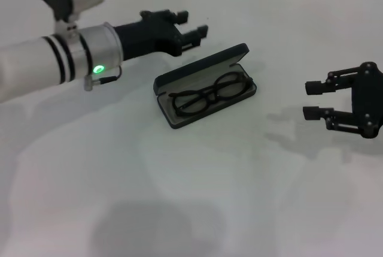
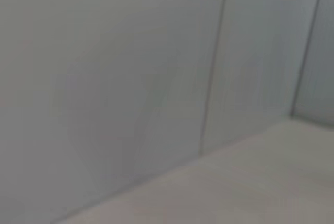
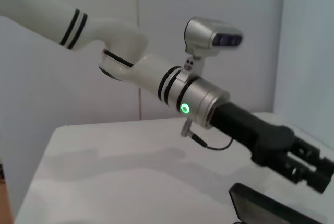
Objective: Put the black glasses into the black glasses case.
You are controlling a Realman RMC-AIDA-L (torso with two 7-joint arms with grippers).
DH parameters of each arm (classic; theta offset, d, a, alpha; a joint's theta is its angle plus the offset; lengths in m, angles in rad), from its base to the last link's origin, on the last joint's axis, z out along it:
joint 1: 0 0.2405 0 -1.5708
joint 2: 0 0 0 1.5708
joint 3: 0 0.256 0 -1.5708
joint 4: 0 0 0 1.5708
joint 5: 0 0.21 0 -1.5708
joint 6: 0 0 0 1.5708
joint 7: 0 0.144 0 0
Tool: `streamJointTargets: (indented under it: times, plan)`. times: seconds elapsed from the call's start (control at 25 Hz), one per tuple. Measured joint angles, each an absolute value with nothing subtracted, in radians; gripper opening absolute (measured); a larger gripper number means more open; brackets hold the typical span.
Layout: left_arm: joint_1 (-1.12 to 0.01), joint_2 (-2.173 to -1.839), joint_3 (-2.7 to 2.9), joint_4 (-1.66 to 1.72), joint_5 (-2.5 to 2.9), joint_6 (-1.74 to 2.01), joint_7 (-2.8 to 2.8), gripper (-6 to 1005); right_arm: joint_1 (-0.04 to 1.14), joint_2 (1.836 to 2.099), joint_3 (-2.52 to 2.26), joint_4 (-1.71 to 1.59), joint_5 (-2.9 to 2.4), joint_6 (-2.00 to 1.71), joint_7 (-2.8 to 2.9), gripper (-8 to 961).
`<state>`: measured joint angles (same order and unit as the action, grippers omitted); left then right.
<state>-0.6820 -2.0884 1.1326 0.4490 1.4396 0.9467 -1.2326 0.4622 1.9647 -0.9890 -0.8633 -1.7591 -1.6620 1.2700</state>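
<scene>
**Glasses seated, lid still up: a careless push could spill them**

The black glasses (image 1: 210,94) lie inside the black glasses case (image 1: 203,86), which sits open on the white tabletop (image 1: 179,197). The left hand (image 1: 192,32) hovers just behind the raised lid, fingers apart and holding nothing. The right hand (image 1: 316,100) hangs well off to the side, also spread and empty. If the left hand presses the lid off-centre, the light case may skid or tip, and a temple arm could get pinched at the rim.

white table (image 1: 179,209) | pale panelled wall (image 2: 130,78) behind, vertical seams
</scene>
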Motion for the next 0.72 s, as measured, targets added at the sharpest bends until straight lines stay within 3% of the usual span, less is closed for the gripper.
streamJointTargets:
  times: [0.2, 0.4, 0.64, 0.72]
  plan:
    - [-0.704, -2.09, 1.228, 0.448, 1.474, 0.863, -1.296, 565, 0.42, 1.99, -0.979, -0.894, -1.763, -1.657, 1.242, 376]
    - [-0.705, -2.091, 1.291, 0.449, 1.477, 0.845, -1.303, 565, 0.415, 1.991, -0.978, -0.895, -1.763, -1.658, 1.239, 596]
    - [-0.689, -2.094, 1.368, 0.45, 1.484, 0.849, -1.275, 564, 0.409, 1.99, -0.977, -0.897, -1.763, -1.66, 1.238, 760]
    - [-0.677, -2.097, 1.369, 0.454, 1.481, 0.851, -1.258, 565, 0.408, 1.99, -0.976, -0.898, -1.763, -1.658, 1.237, 760]
